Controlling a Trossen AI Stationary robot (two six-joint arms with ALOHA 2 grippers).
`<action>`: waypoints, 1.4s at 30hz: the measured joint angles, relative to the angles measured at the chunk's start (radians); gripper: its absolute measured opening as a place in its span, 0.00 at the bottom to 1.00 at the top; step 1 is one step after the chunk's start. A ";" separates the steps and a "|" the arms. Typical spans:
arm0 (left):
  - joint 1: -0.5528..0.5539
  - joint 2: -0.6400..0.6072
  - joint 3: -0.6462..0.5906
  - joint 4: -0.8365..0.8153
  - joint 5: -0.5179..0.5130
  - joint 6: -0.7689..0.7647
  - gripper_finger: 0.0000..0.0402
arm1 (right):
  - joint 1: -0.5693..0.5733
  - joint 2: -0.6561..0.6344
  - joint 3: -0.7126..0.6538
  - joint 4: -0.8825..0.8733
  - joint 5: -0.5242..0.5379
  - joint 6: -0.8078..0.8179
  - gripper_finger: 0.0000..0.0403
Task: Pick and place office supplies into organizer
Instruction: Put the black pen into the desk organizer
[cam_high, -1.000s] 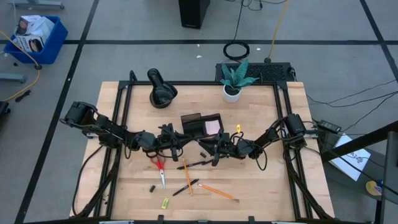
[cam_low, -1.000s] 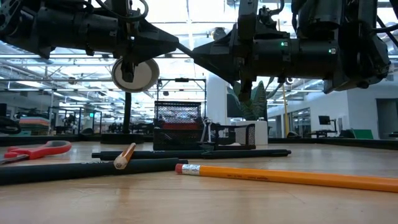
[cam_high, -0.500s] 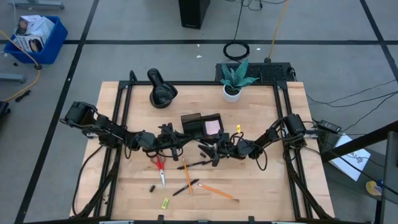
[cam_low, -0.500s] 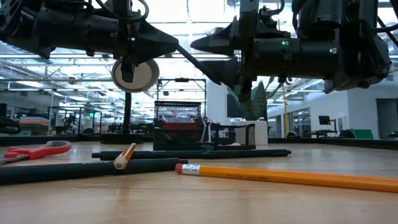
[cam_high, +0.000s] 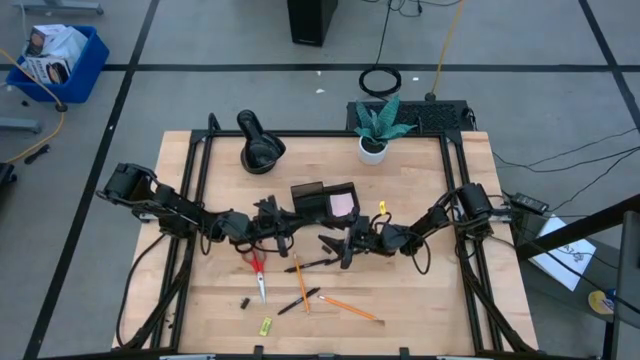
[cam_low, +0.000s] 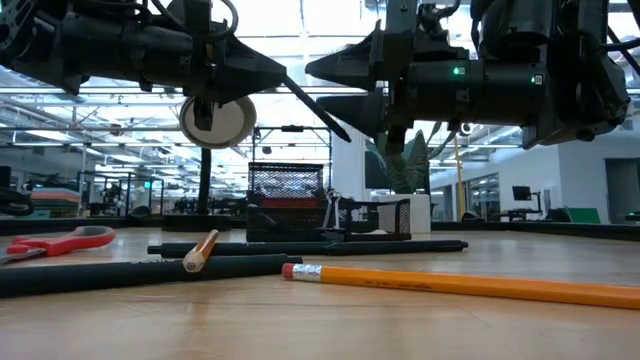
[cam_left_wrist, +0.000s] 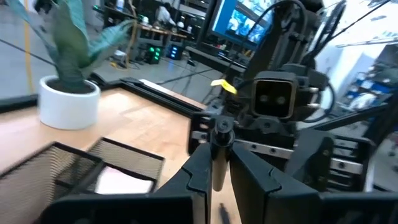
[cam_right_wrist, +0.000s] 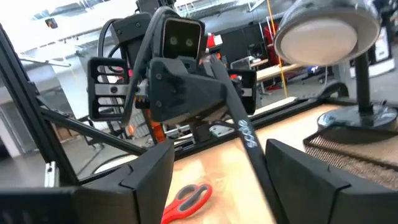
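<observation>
My left gripper (cam_low: 280, 72) and right gripper (cam_low: 312, 85) meet tip to tip above the table's middle, in front of the organizer (cam_high: 325, 200), which holds the pink sticky-note pad (cam_high: 343, 205). The left gripper is shut on a black pen (cam_low: 320, 108). The right gripper is open, with one finger on either side of the pen (cam_right_wrist: 245, 134). Red-handled scissors (cam_high: 258, 270), orange pencils (cam_high: 350, 308), more black pens (cam_high: 298, 300), a small clip (cam_high: 244, 302) and a yellow-green piece (cam_high: 266, 325) lie flat on the table nearer the front. My left gripper pinches the pen near one end (cam_left_wrist: 217, 165) between its two fingers. The fingers come level from the table's left. The pen sticks out past the fingertips, slanting down toward the right gripper, lifted clear of the table.
A round black lamp (cam_high: 258, 145) stands at the far left and a white plant pot (cam_high: 373, 148) at the far right, behind the organizer. The loose supplies are scattered over the near middle of the table (cam_high: 420, 310).
My right gripper has opened and let go of the pen. The pen's free end has dropped, so it now slants down between the right fingers. Its other end has stayed in the left gripper. Neither arm has shifted.
</observation>
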 joint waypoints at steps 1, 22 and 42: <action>0.000 0.000 0.000 -0.002 -0.009 0.009 0.11 | 0.000 -0.002 -0.001 0.001 0.000 -0.012 0.61; 0.144 -0.235 0.000 -0.259 -0.053 0.043 0.11 | 0.094 -0.252 -0.102 -0.032 0.010 -0.239 0.59; 0.285 -0.379 0.266 -1.034 0.058 0.004 0.11 | 0.092 -0.251 -0.105 -0.025 0.084 -0.226 0.59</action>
